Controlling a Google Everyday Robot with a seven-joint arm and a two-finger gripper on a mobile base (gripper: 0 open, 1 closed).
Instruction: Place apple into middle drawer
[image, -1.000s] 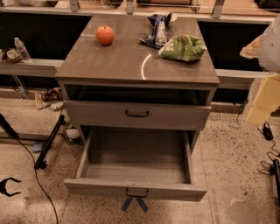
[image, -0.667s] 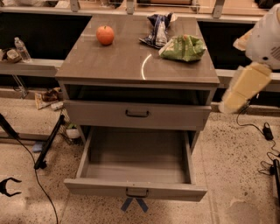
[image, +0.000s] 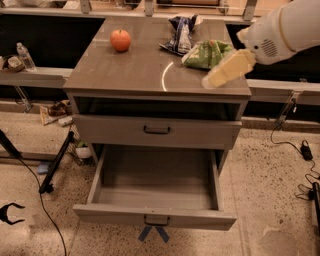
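Note:
The apple (image: 120, 40), small, round and red-orange, sits on the far left of the grey cabinet top (image: 135, 70). The middle drawer (image: 155, 216) is pulled wide open below, its plain grey tray bare inside, with a small dark bar handle on its flat front. My gripper (image: 220, 74), a tan-yellow part on the white arm (image: 285, 30), reaches in from the upper right. It hovers over the right front part of the cabinet top, well to the right of the apple. It holds nothing that I can see.
A green snack bag (image: 207, 52) and a dark snack bag (image: 180, 34) lie at the back right of the top. A shut drawer front (image: 156, 130) with a dark slot above it sits over the open drawer. A black stand (image: 55, 165) is at the left; cables (image: 300, 150) lie at the right.
My arm and gripper have swung left from beside the cabinet's right edge to over the top's right front part. The apple and the drawer have not moved.

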